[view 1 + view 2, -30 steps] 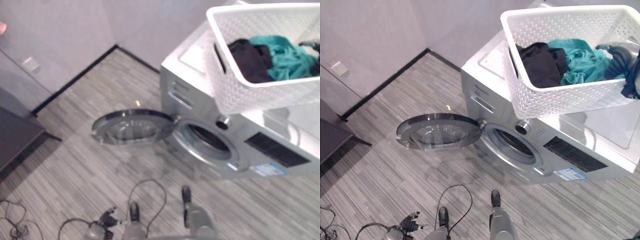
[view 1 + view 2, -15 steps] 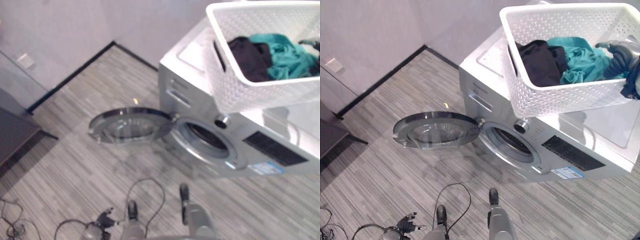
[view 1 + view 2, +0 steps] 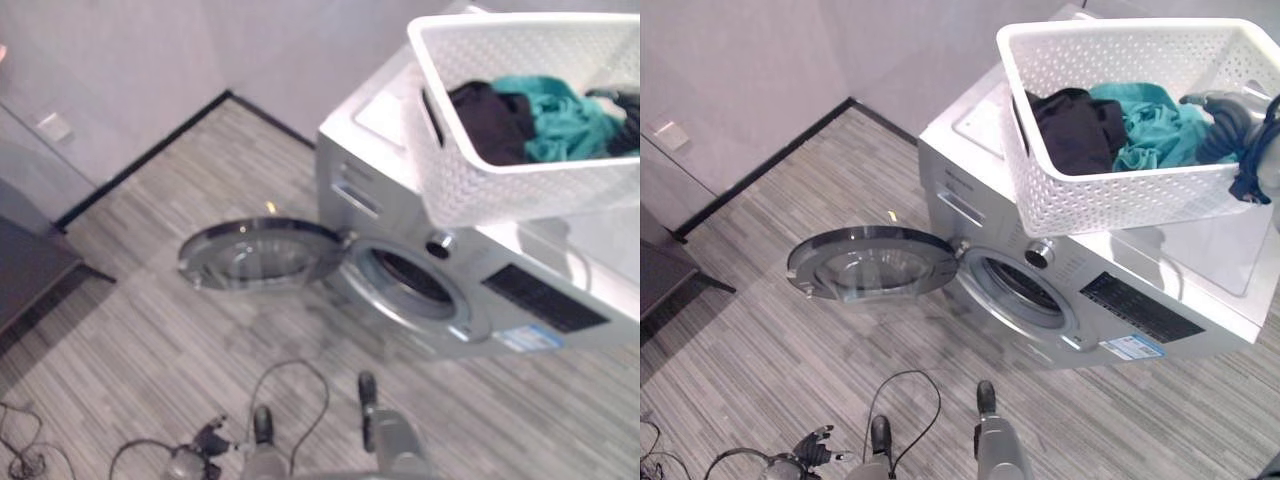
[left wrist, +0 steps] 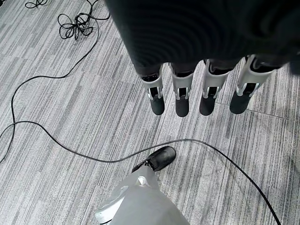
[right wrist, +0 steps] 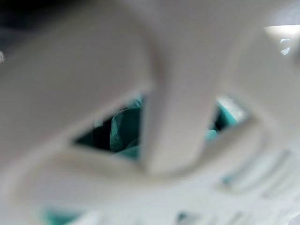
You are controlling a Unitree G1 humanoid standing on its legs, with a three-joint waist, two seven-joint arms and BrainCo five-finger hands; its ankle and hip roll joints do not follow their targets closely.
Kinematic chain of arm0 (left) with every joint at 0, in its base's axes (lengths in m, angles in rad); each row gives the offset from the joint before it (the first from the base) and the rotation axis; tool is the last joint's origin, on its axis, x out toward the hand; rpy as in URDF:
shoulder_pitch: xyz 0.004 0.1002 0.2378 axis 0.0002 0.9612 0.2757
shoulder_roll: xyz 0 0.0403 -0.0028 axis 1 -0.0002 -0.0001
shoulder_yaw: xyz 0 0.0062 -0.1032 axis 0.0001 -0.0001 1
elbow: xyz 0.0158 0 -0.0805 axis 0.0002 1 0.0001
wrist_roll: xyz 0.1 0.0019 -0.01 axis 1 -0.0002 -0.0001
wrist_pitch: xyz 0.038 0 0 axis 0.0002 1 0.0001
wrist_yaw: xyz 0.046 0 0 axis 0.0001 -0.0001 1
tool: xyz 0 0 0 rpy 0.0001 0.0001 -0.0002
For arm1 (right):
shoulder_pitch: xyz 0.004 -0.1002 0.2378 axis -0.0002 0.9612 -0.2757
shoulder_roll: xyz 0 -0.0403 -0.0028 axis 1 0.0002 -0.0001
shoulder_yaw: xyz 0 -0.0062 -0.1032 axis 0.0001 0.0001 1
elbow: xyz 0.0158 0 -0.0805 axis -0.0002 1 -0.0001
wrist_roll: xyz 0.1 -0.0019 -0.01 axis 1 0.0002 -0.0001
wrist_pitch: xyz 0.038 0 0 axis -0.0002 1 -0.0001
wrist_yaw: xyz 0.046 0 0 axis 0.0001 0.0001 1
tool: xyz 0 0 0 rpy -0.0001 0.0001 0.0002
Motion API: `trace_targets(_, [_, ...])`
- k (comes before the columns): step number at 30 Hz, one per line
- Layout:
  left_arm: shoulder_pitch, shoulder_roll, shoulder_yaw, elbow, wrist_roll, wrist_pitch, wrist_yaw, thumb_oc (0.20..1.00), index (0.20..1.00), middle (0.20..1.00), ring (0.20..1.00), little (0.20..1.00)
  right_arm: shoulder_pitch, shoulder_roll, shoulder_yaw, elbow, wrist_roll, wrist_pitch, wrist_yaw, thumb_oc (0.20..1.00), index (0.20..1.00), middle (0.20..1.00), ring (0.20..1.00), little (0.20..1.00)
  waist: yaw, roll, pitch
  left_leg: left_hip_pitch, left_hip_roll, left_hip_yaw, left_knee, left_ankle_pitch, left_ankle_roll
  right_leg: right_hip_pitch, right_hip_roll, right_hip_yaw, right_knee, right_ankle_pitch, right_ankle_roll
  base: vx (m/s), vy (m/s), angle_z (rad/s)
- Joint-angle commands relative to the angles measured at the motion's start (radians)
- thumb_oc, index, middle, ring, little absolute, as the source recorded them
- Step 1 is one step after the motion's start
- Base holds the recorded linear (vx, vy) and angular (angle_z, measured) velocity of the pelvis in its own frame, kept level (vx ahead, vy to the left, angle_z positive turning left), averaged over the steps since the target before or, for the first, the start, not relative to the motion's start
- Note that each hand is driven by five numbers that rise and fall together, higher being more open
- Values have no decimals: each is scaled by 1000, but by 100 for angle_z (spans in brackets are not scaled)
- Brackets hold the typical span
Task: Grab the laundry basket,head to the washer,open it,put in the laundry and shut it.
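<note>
A white perforated laundry basket stands on top of the silver washer. It holds a black garment and teal cloth. My right hand reaches into the basket, fingers open by the teal cloth, and the right wrist view shows the basket's perforated side from very close. The washer's round door stands swung wide open to the left, and the drum opening is dark. My left hand hangs over the floor with straight fingers and holds nothing.
A dark low piece of furniture stands at the left by the wall. The wall with a black baseboard runs behind the washer. Striped grey floor spreads in front of the open door.
The view has shifted slightly. The basket stays standing on the washer top, hardly moved. The door remains open.
</note>
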Motion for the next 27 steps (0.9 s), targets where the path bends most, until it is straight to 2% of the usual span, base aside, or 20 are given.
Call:
trace_targets(1, [-53,30,9,11,-5,-11,27,1000,1000,1000,1000,1000,73,84,114,47,2,-9,13,925,925,925,925,925,34,-3,54,68,43,37,17,60,-24,-92,-56,54,109,-34,73,0,0,0])
trace_targets(3, [-54,30,9,10,-5,-11,26,1000,1000,1000,1000,1000,77,83,116,43,0,-10,15,598,598,598,598,598,34,-3,54,68,43,36,17,60,-24,-92,-56,56,110,-35,74,0,0,0])
trace_targets(5, [-56,29,9,9,-5,-11,27,1000,1000,1000,1000,1000,80,83,115,40,-1,-10,18,200,200,200,200,200,34,-2,55,69,44,36,17,58,-23,-94,-57,54,113,-36,74,0,0,0])
trace_targets(17, [-56,28,12,20,-4,-11,28,1000,1000,1000,1000,1000,84,87,95,53,17,-9,5,200,200,200,200,200,33,-3,51,73,45,36,15,54,-24,-94,-58,56,114,-36,75,0,0,0])
trace_targets(21, [-60,28,15,28,-3,-12,33,1000,1000,1000,1000,1000,83,77,30,45,80,-10,-35,200,200,200,200,200,27,-5,48,76,45,39,16,46,-23,-92,-58,59,114,-36,76,0,0,0])
trace_targets(27, [-68,27,20,40,1,-17,45,1000,1000,1000,1000,1000,79,31,-131,-48,232,-29,-133,200,200,200,200,200,11,-11,35,93,46,46,17,33,-21,-85,-56,67,115,-35,78,5,3,0])
